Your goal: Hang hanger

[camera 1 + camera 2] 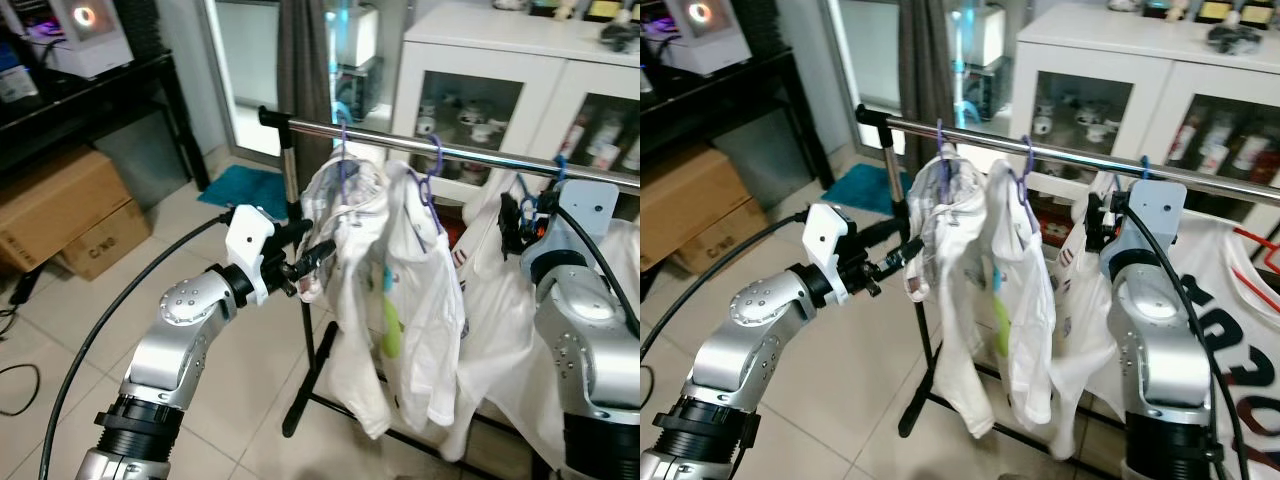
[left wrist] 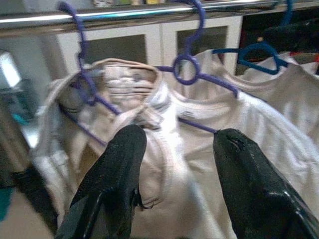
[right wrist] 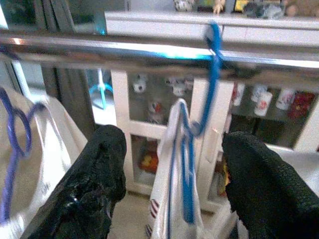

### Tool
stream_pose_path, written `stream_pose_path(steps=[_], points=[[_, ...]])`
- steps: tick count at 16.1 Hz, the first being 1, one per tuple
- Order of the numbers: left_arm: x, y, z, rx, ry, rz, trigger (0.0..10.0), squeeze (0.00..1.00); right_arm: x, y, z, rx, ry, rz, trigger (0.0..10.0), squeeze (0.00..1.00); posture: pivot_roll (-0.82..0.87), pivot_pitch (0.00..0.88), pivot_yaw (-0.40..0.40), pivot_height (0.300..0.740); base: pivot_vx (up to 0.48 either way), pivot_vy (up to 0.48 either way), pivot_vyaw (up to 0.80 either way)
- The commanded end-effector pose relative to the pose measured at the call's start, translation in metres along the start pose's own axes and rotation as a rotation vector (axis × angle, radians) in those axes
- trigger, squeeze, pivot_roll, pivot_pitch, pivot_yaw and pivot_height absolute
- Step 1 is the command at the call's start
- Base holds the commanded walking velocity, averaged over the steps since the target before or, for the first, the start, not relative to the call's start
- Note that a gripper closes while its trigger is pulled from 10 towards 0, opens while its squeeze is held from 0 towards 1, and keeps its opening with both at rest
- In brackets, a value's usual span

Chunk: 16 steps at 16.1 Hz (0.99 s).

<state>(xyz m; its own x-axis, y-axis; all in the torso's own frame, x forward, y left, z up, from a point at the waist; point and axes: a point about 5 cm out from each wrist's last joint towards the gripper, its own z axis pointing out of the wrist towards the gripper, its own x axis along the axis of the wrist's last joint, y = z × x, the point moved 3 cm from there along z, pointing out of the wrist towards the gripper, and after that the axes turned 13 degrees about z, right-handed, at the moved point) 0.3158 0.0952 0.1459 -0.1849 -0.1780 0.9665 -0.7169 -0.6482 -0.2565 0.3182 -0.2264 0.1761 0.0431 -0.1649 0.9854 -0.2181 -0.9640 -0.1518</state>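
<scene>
A chrome rail [image 1: 470, 152] carries four hangers with white clothes. My left gripper [image 2: 180, 134] is open, its fingers [image 1: 318, 252] level with the waistband of the leftmost white trousers, which hang bunched on a purple hanger [image 2: 82, 69]. A second purple hanger [image 2: 192, 59] holds the next shirt [image 1: 425, 300]. My right gripper [image 3: 174, 139] is open and raised just below the rail [image 3: 124, 50]. The blue hanger [image 3: 192, 124], hooked over the rail with a white shirt on it, sits ahead between its fingers [image 3: 107, 149] without touching them.
The rack stands on a black post and base [image 1: 300, 400] on the tiled floor. A white glass-door cabinet [image 1: 500, 90] is close behind it. Cardboard boxes [image 1: 60, 210] and a black table [image 1: 100, 90] are at the left. A black cable [image 1: 110, 310] loops beside my left arm.
</scene>
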Motion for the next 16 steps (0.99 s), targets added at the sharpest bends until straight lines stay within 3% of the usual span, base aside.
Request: stream_pose_path(steps=[1,2,3,4,6,7,8,9,12,14,15,16], points=[[0.005,-0.001,0.001,-0.015,0.005,0.015,10.0,0.0,0.007,-0.003,-0.002,0.028,-0.006,0.014,10.0,1.0,-0.15,0.0,0.061,0.74,0.0,0.0,0.0],[0.006,-0.002,0.001,-0.025,0.01,-0.011,10.0,0.08,0.007,-0.001,-0.004,0.039,-0.044,0.019,10.0,1.0,-0.15,0.0,0.061,0.74,0.0,0.0,0.0],[0.006,-0.004,0.001,-0.021,0.009,-0.013,10.0,0.9,0.008,0.002,-0.005,0.034,-0.061,0.016,10.0,1.0,-0.15,0.0,0.064,0.74,0.0,0.0,0.0],[0.007,-0.004,0.002,-0.033,0.012,-0.022,10.0,1.0,0.009,0.005,-0.005,0.027,-0.084,0.028,10.0,1.0,-0.16,0.0,0.066,0.74,0.0,0.0,0.0],[0.008,-0.002,0.003,-0.062,0.01,-0.014,10.0,1.0,0.009,0.011,0.002,0.004,-0.116,0.062,10.0,1.0,-0.16,0.0,0.072,0.74,0.0,0.0,0.0],[0.008,0.001,0.003,-0.085,0.008,-0.004,10.0,1.0,0.008,0.011,0.007,0.007,-0.137,0.065,10.0,0.66,-0.16,0.0,0.073,0.74,0.0,0.0,0.0],[0.008,0.002,0.003,-0.103,0.005,-0.002,10.0,0.86,0.009,0.012,0.01,0.009,-0.15,0.063,10.0,0.0,-0.16,0.0,0.073,0.74,0.0,0.0,0.0],[0.008,0.006,0.003,-0.138,0.0,0.0,10.0,0.0,0.011,0.015,0.014,0.009,-0.166,0.054,10.0,0.0,-0.16,0.0,0.067,0.74,0.0,0.0,0.0],[0.013,0.011,0.0,-0.227,-0.006,-0.012,10.0,0.0,0.015,0.029,0.019,-0.008,-0.223,0.064,10.0,0.0,-0.15,0.0,0.055,0.74,0.0,0.0,0.0],[0.015,0.013,-0.003,-0.286,-0.017,-0.013,10.0,0.0,0.019,0.038,0.02,-0.014,-0.234,0.096,7.9,0.0,-0.15,0.0,0.055,0.74,0.0,0.0,0.0],[0.016,0.013,-0.004,-0.317,-0.025,-0.006,10.0,0.0,0.022,0.04,0.018,-0.01,-0.239,0.127,2.1,0.0,-0.15,0.0,0.051,0.74,0.0,0.0,0.0],[0.018,0.013,-0.003,-0.344,-0.032,0.003,10.0,0.0,0.023,0.042,0.017,-0.008,-0.244,0.147,1.9,0.0,-0.15,0.0,0.052,0.74,0.0,0.0,0.0]])
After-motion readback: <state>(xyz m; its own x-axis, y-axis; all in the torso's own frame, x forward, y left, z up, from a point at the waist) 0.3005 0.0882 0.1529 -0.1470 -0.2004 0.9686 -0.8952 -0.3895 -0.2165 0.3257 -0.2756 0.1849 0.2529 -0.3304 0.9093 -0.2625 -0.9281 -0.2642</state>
